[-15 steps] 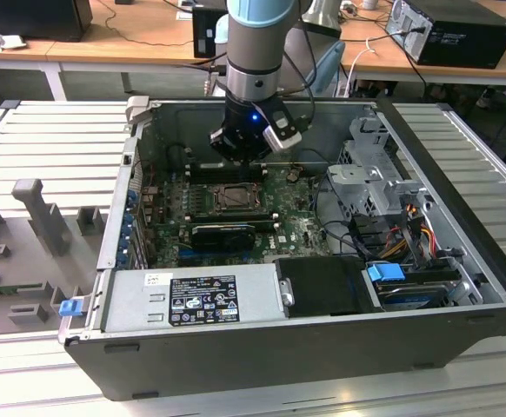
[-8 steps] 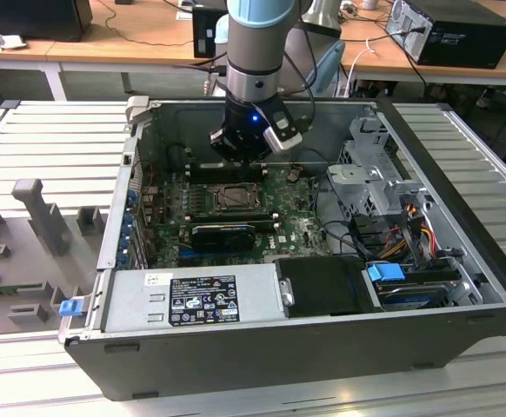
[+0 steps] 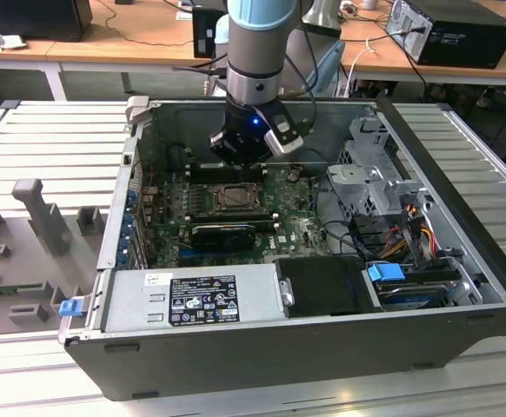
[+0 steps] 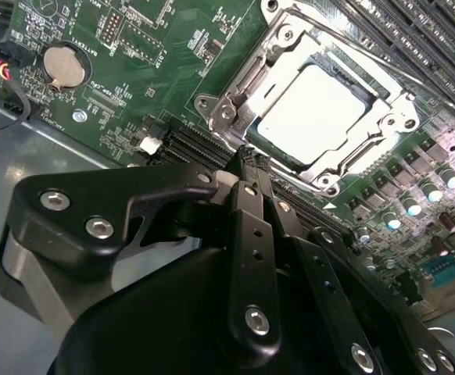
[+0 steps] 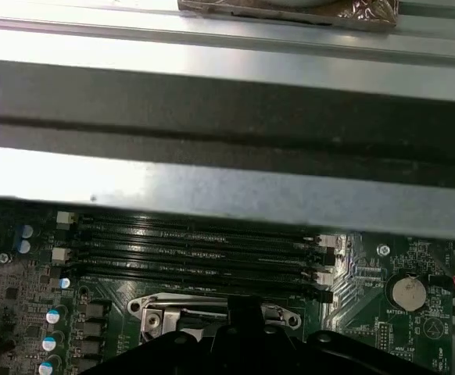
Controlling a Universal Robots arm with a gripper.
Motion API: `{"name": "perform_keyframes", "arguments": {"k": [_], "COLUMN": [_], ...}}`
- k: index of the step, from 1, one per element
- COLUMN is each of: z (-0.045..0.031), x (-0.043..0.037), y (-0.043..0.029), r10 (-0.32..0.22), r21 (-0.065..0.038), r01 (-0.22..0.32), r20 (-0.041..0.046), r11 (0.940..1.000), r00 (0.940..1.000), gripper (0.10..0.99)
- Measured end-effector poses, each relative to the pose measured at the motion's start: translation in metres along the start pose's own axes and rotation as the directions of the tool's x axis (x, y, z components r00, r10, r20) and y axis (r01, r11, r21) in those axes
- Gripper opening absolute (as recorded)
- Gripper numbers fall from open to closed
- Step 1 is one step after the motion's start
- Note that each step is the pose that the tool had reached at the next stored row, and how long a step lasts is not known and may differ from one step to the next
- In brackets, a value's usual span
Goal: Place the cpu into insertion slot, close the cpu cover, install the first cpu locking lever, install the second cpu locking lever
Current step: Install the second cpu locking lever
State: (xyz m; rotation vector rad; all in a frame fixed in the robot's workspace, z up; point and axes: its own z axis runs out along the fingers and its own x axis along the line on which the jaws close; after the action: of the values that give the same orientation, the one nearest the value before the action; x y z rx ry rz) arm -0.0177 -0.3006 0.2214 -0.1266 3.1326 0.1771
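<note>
The black gripper point(image 4: 252, 160), jaws pinched together, tips at the cpu cover's point(image 4: 321, 168) seven-o'clock edge; the glaring near-white cpu point(image 4: 309, 111) lies framed inside.

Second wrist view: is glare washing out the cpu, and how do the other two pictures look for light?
In the second wrist view the cpu glares near-white, its surface detail lost, while the cpu cover around it stays readable; the gripper is dark in the foreground. In the first wrist view a bright reflective case wall outshines the dim board. The exterior view is evenly lit.
</note>
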Motion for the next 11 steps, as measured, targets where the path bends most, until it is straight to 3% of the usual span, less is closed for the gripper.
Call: {"name": "perform_keyframes", "arguments": {"k": [7, 9, 11], "z": [-0.0005, -0.0054, -0.0150], "x": [-0.0004, -0.0004, -0.0001], "y": [-0.0038, -0.0034, -0.0023], "r10": [0.000, 0.000, 0.000], "r21": [0.000, 0.000, 0.000], "r01": [0.000, 0.000, 0.000], "r20": [-0.0001, 0.0000, 0.0000], "r11": [1.0000, 1.0000, 1.0000], "r00": [1.0000, 1.0000, 1.0000], "gripper": [0.106, 0.106, 0.106]}}
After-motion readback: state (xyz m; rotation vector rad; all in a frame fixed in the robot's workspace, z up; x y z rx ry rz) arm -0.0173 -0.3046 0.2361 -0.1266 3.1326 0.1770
